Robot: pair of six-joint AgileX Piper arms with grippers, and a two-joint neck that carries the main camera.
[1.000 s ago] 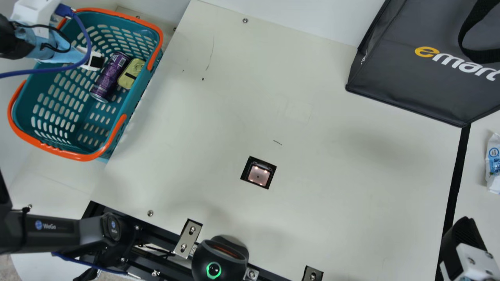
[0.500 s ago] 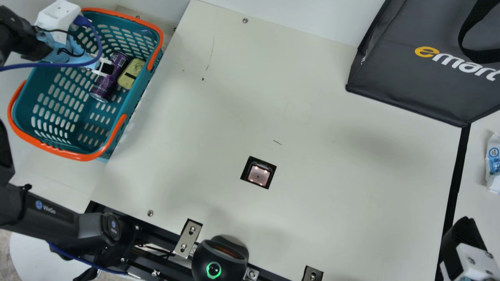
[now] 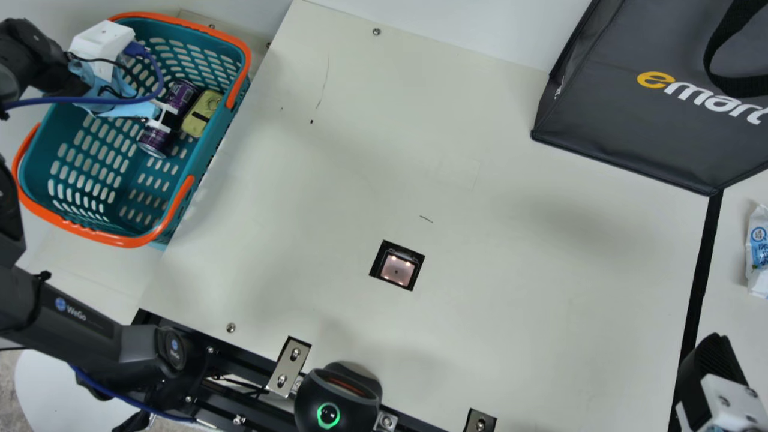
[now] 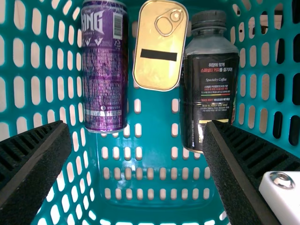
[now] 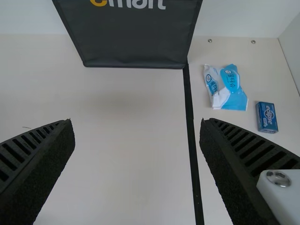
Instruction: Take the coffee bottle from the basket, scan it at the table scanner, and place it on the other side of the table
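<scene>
In the main view my left gripper (image 3: 163, 117) is over the teal basket (image 3: 129, 225), covering the middle of the purple can. The left wrist view has the gripper (image 4: 138, 127) open above the basket's contents, with the dark coffee bottle (image 4: 209, 86) lying on the side of one finger, its cap end farther off; nothing is held. The table scanner (image 3: 396, 269) glows in its square cutout. At the main view's lower right rests my right gripper (image 3: 714, 366); in the right wrist view the same gripper (image 5: 136, 125) stands open and empty over the table.
A purple can (image 4: 104, 70) and a gold tin (image 4: 160, 42) share the basket with the bottle. A dark bag (image 3: 630, 126) stands at the back right. Past the black strip (image 3: 699, 294) lie a blue-white packet (image 5: 229, 89) and a small blue box (image 5: 266, 117). A black device (image 3: 339, 399) sits at the near edge.
My left arm has moved down over the basket, lowering its open gripper. The right arm has kept still.
</scene>
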